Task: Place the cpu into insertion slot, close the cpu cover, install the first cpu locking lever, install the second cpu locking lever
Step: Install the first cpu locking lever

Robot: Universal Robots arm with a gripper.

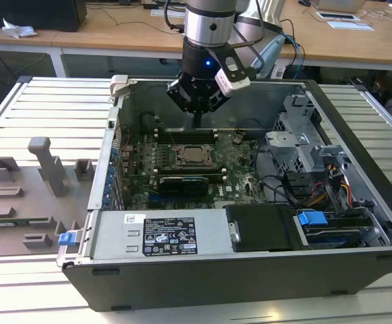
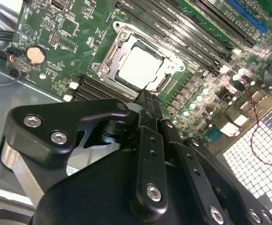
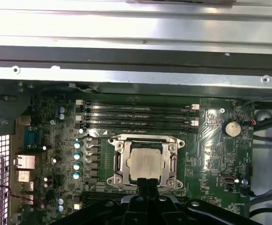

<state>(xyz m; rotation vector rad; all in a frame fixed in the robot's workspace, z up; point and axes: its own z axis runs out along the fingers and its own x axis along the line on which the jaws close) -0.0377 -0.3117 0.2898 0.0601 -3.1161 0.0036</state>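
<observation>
**Cpu seated, cover down, levers unclear**

The cpu (image 3: 144, 160) lay flat in the slot (image 2: 106, 58) on the board (image 3: 210, 154), square to it, with its pale metal top facing up. The slot's contact field was hidden beneath it. The cover (image 3: 147, 139) appeared to be lowered over the chip, its frame lying around the edges and the metal top showing through the window. By that reading the first two steps looked done. Whether either of the two locking levers was latched could not be told from these views, so the lever work had to be counted as open.

The gripper (image 1: 197, 123) hung inside the open case (image 1: 263, 270), above the board and near the slot's far edge in the exterior view. In both wrist views the fingertips (image 3: 142, 183) pointed down close to the slot's rim. Whether they touched the rim was not clear. The jaws were closed together with hardly any gap, and nothing was held between them.
</observation>
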